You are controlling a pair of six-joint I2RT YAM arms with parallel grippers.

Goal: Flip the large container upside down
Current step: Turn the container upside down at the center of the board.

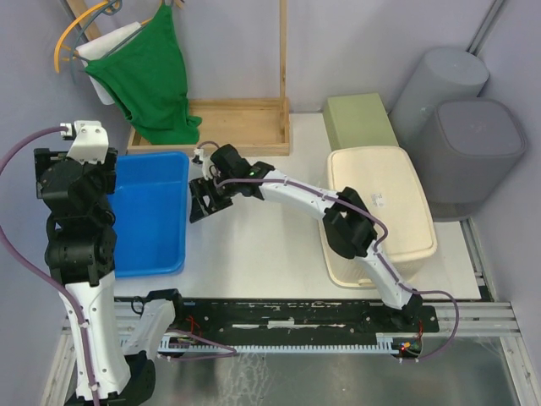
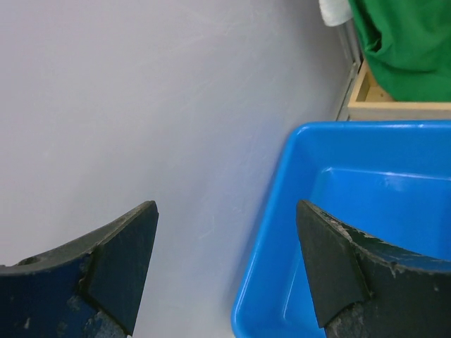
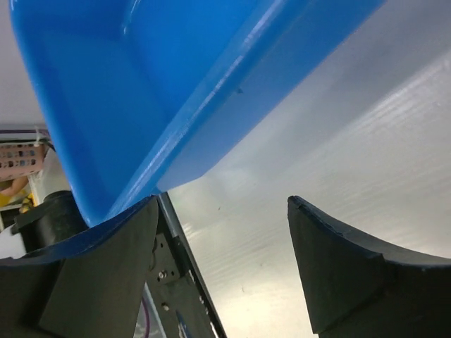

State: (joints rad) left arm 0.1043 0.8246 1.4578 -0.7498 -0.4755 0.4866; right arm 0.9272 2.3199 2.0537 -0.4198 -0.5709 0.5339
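Right jaws wide, holding nothing. One finger (image 3: 106, 274) sits just at the right-wall rim of the blue container (image 3: 141, 84), and the other is out over bare desk (image 3: 352, 155). Left jaws are also wide and empty. In the left wrist view the container's left rim falls between the fingers, which we judge are above it and not touching.

The container is upright, mouth up, on the desk's left side between the two arms.

Risks we see:
- a shallow bite on the thin rim, so the container slips or skids mid-flip
- uneven lift from the two sides twists it
- the swing-over clips the wooden tray (image 1: 241, 127) behind it
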